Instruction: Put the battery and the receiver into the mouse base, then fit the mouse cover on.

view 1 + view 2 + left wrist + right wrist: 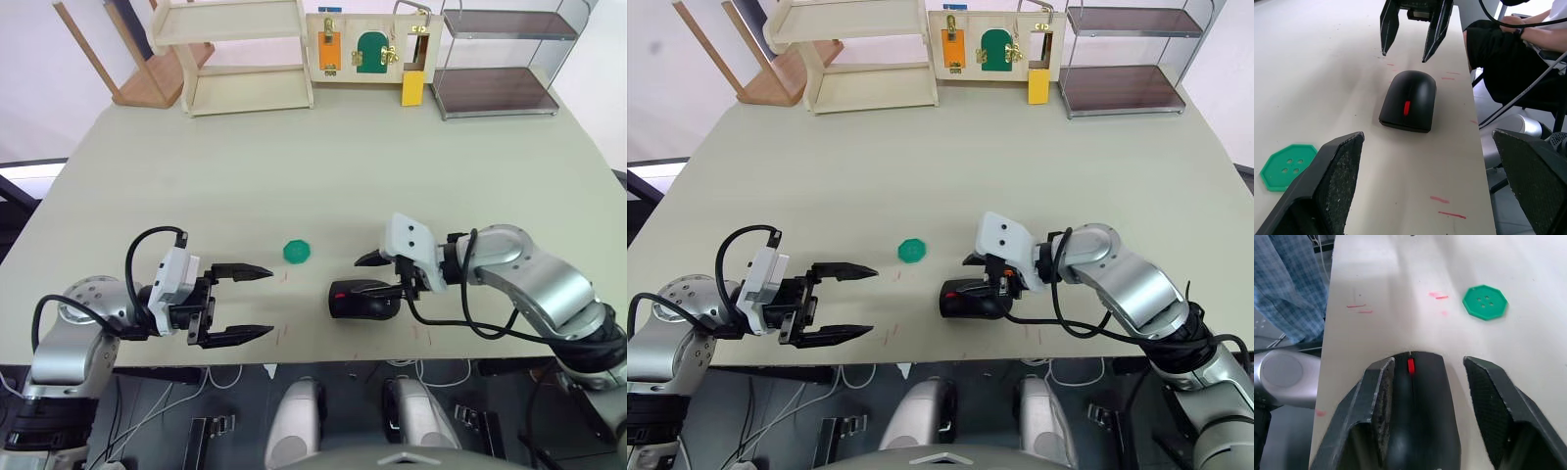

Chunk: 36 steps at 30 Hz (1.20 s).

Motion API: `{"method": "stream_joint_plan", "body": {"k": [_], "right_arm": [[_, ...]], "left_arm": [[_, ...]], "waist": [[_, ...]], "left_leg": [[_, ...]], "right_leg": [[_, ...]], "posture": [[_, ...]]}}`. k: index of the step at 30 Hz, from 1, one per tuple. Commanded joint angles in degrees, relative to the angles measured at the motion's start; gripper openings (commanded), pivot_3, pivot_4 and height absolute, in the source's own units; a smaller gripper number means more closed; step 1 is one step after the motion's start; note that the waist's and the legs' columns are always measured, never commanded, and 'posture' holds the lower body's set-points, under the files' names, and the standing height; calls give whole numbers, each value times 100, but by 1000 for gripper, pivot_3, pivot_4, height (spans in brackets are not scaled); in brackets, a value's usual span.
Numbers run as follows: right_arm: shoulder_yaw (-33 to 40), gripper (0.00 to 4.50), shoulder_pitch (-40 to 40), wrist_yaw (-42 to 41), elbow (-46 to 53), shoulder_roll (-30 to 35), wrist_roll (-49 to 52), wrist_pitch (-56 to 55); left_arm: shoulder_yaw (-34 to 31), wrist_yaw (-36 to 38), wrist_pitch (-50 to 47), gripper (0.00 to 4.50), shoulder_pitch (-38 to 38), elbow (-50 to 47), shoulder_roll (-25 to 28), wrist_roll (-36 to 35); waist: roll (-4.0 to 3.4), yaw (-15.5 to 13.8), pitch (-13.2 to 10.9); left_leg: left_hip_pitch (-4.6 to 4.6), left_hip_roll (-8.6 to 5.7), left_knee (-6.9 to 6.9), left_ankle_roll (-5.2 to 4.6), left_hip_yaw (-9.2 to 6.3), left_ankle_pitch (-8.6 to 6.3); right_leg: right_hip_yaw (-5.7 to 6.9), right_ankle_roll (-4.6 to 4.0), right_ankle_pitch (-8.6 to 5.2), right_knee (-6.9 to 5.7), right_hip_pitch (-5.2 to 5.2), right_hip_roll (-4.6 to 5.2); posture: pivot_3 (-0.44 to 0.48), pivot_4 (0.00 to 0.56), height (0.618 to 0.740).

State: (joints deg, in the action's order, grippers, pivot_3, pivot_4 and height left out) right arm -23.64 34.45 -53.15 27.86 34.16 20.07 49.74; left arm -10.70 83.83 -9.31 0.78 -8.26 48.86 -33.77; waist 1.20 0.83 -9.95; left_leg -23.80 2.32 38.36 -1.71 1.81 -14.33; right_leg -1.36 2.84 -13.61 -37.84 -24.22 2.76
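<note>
The black mouse (361,300) lies near the table's front edge, its glossy mouse cover (1409,98) sitting on the mouse base with a red wheel showing through the top. The base is mostly hidden beneath the cover. The battery and the receiver are out of view. My right gripper (376,276) is open at the mouse's right end, and its fingers (1376,406) straddle the shell; I cannot tell whether they touch it. Well left of the mouse, my left gripper (266,302) is open with nothing between its fingers.
A green octagonal button disc (297,252) lies on the table between the grippers, a little farther back. Wooden shelves (245,54), a latch board (367,44) and a metal rack (500,59) line the far edge. People (1518,58) sit beside the table.
</note>
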Motion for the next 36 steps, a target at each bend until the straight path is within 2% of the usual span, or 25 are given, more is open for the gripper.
{"method": "stream_joint_plan", "body": {"k": [1,4,6,9,18,36], "right_arm": [[-184,2482,205,107,-5,-137,-87,77],[-333,2482,326,292,-115,-379,-150,233],[-408,1942,362,314,-119,-474,-139,313],[-536,673,394,407,-125,-541,-232,358],[-920,673,490,648,-138,-687,-437,540],[-1138,673,622,782,-189,-790,-509,820]], "left_arm": [[-116,2,53,4500,-44,-94,36,-50],[-119,4,45,4500,-65,-110,50,-57],[-128,5,34,4500,-80,-122,62,-66],[-153,17,11,4500,-119,-144,90,-84],[-146,25,2,4500,-167,-160,115,-94],[-83,45,27,4500,-130,-100,87,-58]], "waist": [[0,2,0],[0,5,0],[0,3,0],[0,-2,0],[0,6,0],[0,7,0]], "left_leg": [[0,0,0,0,0,0],[1,0,0,0,0,0],[0,0,0,0,0,0],[-1,0,0,0,0,0],[0,0,1,0,-2,0],[0,0,1,0,-2,0]], "right_leg": [[0,0,0,-1,0,0],[0,0,0,-2,0,0],[0,-1,0,-2,0,0],[1,0,0,-1,0,1],[3,-1,0,-3,0,0],[3,-1,0,-3,0,0]], "posture": [[0,150,740],[0,150,740],[0,150,740],[0,150,740],[0,150,740],[0,150,740]]}}
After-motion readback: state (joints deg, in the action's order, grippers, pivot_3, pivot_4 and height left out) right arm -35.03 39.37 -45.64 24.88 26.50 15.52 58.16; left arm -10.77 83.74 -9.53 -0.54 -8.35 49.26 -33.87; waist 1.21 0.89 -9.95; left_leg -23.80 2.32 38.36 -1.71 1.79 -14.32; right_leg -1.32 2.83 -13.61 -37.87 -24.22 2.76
